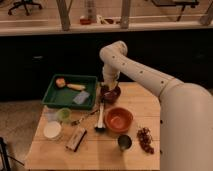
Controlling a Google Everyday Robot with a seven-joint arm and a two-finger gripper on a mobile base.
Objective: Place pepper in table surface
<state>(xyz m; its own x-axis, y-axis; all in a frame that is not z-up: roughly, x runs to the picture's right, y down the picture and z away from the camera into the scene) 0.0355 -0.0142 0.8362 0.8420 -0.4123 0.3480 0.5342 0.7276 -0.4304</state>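
My gripper [109, 88] hangs straight down at the end of the white arm, right over the small dark bowl [112, 94] near the back middle of the table surface [145, 107]. The gripper's tip is well above the bowl's rim. The pepper does not show; the gripper and the bowl hide whatever is there. The pale wooden table surface runs from the green tray to the right edge.
A green tray [54, 95] at the back left holds an orange item, a yellow item and a grey sponge. Around the bowl are a pale-green cup [63, 115], a white cup [52, 130], a brush [101, 118], an orange bowl [119, 119], a dark cup [124, 143], a grape cluster [145, 139] and a snack bar [75, 139].
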